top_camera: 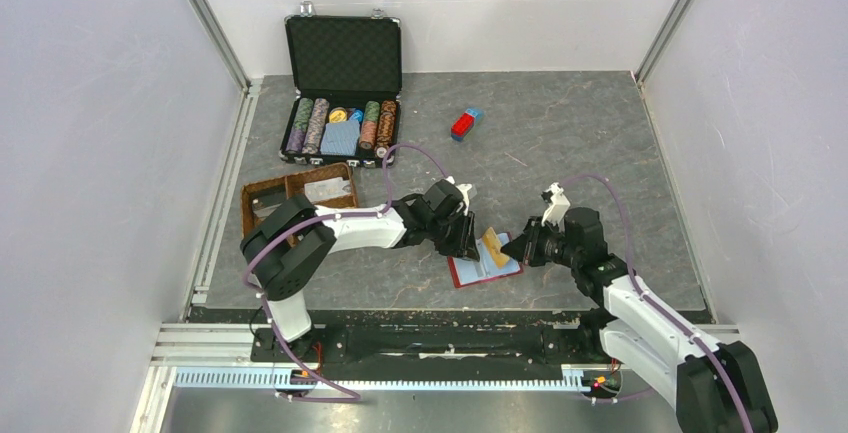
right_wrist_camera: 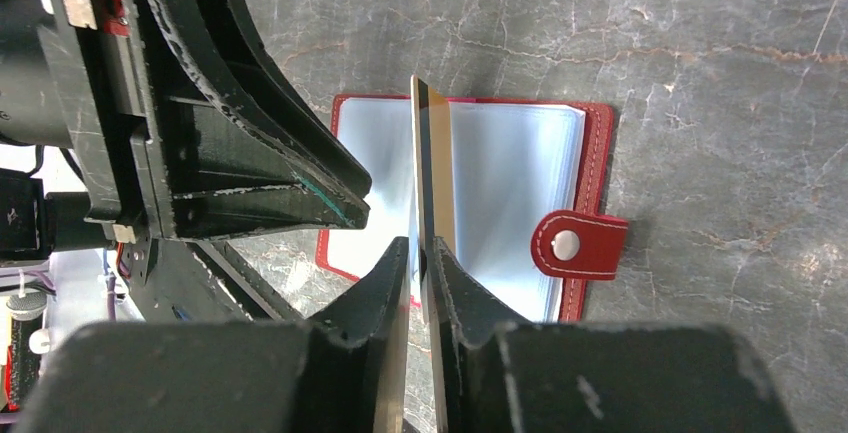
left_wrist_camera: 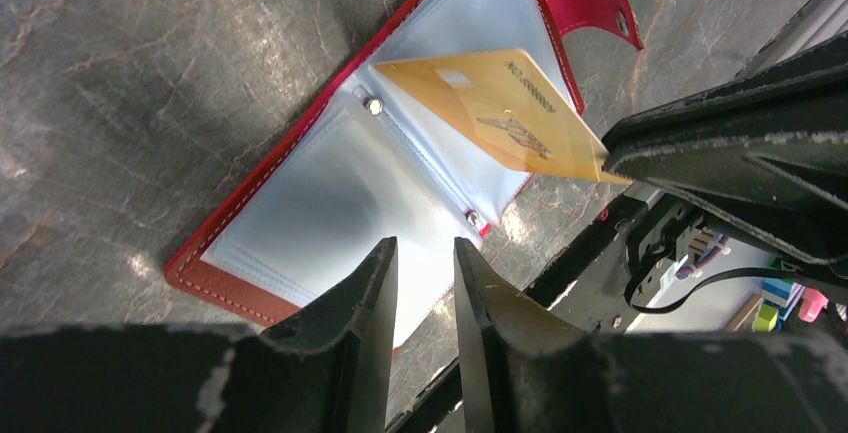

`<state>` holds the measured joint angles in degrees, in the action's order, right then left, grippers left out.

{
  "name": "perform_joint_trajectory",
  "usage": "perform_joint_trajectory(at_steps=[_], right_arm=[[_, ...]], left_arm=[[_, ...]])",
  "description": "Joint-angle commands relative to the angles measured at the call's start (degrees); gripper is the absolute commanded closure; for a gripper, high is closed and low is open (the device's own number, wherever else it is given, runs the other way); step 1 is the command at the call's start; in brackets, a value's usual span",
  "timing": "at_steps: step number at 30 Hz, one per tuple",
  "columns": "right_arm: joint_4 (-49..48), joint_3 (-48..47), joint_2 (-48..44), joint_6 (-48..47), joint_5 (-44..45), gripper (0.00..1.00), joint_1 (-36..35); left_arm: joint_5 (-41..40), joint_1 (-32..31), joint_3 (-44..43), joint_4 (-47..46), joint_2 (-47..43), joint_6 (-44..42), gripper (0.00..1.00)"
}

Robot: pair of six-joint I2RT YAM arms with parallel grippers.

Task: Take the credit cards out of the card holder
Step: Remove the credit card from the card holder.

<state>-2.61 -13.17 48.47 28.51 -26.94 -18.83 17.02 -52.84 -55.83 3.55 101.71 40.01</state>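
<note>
The card holder (top_camera: 478, 272) lies open on the grey table, red with clear pale sleeves (left_wrist_camera: 300, 223) (right_wrist_camera: 520, 173). A gold credit card (top_camera: 492, 244) (left_wrist_camera: 500, 113) stands on edge out of the middle sleeve, tilted up. My right gripper (top_camera: 518, 248) (right_wrist_camera: 420, 241) has that card (right_wrist_camera: 432, 173) between its fingers. The card rests against the right finger, and a thin slit shows on the other side, so the jaws are barely open. My left gripper (top_camera: 465, 243) (left_wrist_camera: 425, 243) hovers low over the holder's left page, jaws a little apart and empty.
A black case of poker chips (top_camera: 340, 103) stands open at the back left. A brown tray (top_camera: 295, 198) sits by my left arm. A red-and-blue block (top_camera: 466, 123) lies at the back centre. The holder's snap strap (right_wrist_camera: 580, 245) sticks out to the right.
</note>
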Motion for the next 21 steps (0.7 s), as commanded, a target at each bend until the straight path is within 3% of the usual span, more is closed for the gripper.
perform_joint_trajectory(at_steps=[1,7,11,21], right_arm=[[-0.8,1.1,0.6,-1.5,-0.3,0.85,0.3],[-0.8,0.7,0.9,-2.0,0.2,0.84,0.3],[-0.2,0.1,1.2,-2.8,1.2,1.00,0.3],[4.0,-7.5,-1.8,-8.8,-2.9,1.00,0.3]], left_arm=[[0.9,0.0,-2.0,-2.7,0.9,-3.0,0.66],[0.7,-0.1,-2.4,-1.9,1.3,-3.5,0.67],[0.6,-0.1,-2.9,-0.8,0.5,-4.1,0.67],[-2.8,1.0,-10.2,17.9,-10.6,-13.0,0.62]])
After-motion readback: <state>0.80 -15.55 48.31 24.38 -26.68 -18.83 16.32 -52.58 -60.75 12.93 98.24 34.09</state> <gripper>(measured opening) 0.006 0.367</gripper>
